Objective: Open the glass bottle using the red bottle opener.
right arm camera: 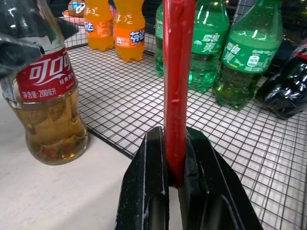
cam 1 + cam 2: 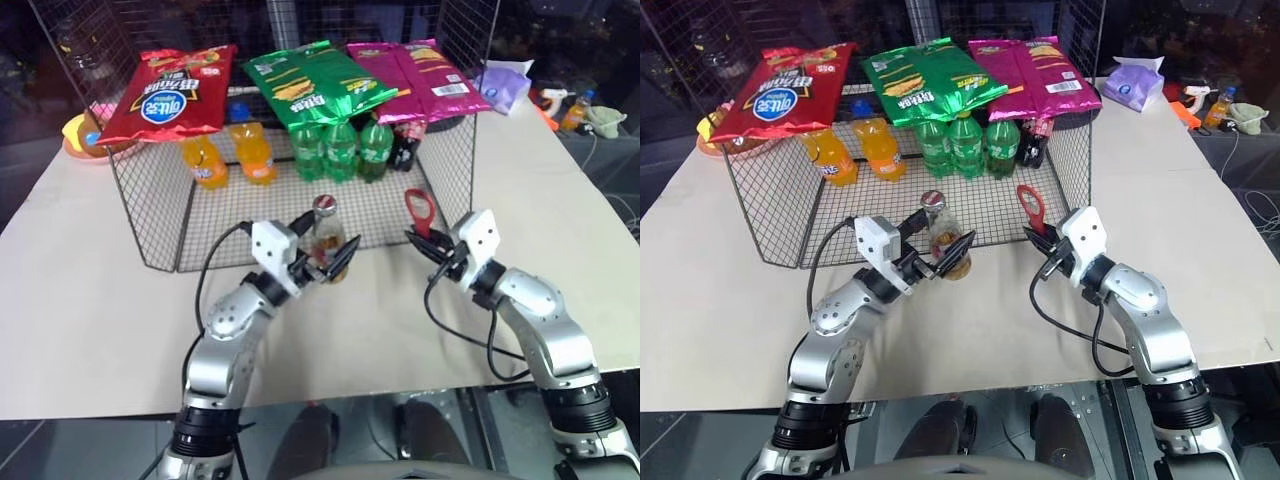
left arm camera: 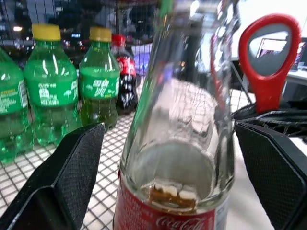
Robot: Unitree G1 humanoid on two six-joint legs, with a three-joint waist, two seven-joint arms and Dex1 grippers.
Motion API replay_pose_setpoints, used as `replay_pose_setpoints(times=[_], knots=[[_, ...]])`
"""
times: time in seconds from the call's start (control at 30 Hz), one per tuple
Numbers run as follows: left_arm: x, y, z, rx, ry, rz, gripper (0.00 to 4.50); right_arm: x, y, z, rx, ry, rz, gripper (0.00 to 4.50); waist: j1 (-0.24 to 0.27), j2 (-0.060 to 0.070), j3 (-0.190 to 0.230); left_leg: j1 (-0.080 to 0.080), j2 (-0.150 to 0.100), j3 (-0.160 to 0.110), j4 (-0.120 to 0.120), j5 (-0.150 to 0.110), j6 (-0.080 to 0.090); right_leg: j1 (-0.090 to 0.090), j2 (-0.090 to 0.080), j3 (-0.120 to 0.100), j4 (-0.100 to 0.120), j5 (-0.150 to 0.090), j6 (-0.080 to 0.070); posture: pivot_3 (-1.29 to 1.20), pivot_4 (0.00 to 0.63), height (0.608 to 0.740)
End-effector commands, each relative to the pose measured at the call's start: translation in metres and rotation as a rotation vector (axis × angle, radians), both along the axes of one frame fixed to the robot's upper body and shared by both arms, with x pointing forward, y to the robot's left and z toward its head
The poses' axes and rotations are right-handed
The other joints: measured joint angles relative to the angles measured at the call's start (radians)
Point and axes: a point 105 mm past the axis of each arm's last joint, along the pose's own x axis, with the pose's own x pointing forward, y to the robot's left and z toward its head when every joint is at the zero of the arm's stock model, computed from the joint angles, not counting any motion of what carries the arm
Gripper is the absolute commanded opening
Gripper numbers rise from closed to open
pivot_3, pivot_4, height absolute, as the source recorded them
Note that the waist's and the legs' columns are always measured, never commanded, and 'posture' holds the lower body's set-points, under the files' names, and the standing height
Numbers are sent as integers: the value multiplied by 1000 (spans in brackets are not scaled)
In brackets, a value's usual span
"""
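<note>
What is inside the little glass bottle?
The glass bottle holds amber liquid low down, with clear empty glass above. Its red label hides the middle.

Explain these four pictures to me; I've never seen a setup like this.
This is a two-armed robot. The two wide pictures come from cameras on its head, looking down over a table. The close pictures come from cameras on each wrist. The left gripper has its fingers spread open on either side of the glass bottle, which stands on the table with its cap on. The right gripper is shut on the red bottle opener, held upright. Behind stands a wire basket with orange bottles, green bottles, a dark cola bottle and snack bags resting on its rim.
</note>
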Motion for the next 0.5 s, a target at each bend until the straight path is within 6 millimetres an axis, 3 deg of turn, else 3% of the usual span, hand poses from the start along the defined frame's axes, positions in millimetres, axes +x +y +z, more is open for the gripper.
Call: replay_pose_setpoints(times=[0.03,0.5], knots=[[-7,0,21,-16,-99,-24,4459,0,4,12,5,-57,22,0,0,0,0,0,0,0,0,0,0,0,0,0,0,0,0,0,150,740],[-8,-2,19,-36,-127,-36,4459,0,4,12,-7,-66,28,0,0,0,0,0,0,0,0,0,0,0,0,0,0,0,0,0,150,740]])
